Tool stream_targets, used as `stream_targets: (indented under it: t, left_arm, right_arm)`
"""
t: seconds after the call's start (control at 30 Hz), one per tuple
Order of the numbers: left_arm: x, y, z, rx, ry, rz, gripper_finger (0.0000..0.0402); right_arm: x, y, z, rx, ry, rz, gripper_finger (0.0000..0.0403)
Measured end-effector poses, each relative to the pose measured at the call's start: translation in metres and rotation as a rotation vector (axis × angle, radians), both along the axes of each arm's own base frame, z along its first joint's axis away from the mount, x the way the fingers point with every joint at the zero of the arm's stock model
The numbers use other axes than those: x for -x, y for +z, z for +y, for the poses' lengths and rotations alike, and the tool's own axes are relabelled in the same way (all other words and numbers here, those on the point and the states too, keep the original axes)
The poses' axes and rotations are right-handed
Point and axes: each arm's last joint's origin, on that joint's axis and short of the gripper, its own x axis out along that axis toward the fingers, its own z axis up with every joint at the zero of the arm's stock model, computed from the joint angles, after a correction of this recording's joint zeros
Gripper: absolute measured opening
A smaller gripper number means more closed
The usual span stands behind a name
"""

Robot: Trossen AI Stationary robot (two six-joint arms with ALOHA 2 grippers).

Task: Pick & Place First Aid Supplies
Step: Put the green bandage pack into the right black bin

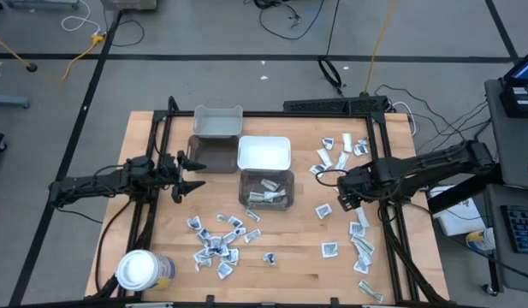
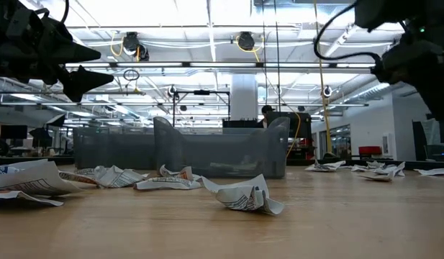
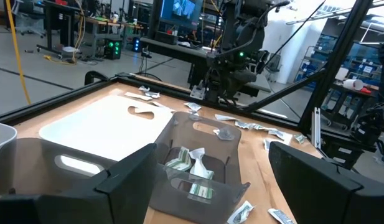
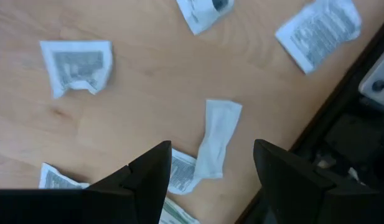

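Two dark grippers hang above the wooden table, neither holding anything. Left gripper has its fingers spread apart, beside the grey rectangular bins. A white-lidded round jar stands at the near left corner. Small flat white paper packets lie scattered on the boards in front of the bins; several rest inside the clear grey bin. Right gripper, fingers apart, hovers over further packets strewn along the table's right side.
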Motion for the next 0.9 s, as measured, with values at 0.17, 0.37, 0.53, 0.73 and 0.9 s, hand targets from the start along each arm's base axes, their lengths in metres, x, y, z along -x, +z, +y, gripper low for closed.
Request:
stream_targets:
  t: [0.17, 0.37, 0.53, 0.73, 0.9]
  left_arm:
    - [0.000, 0.000, 0.000, 0.000, 0.000, 0.000, 0.0310]
    - [0.000, 0.000, 0.000, 0.000, 0.000, 0.000, 0.0310]
    - [0.000, 0.000, 0.000, 0.000, 0.000, 0.000, 0.0310]
    - [0.000, 0.000, 0.000, 0.000, 0.000, 0.000, 0.0310]
    - [0.000, 0.000, 0.000, 0.000, 0.000, 0.000, 0.0310]
  right_arm:
    - [0.002, -0.015, 0.000, -0.007, -0.043, 0.064, 0.0221]
    - [-0.004, -0.032, 0.004, -0.036, -0.038, 0.107, 0.0221]
    - [-0.010, -0.044, 0.008, -0.051, -0.041, 0.146, 0.0221]
    - [-0.011, -0.062, 0.013, -0.063, -0.040, 0.217, 0.0221]
    - [-0.008, -0.076, 0.013, -0.057, -0.051, 0.252, 0.0216]
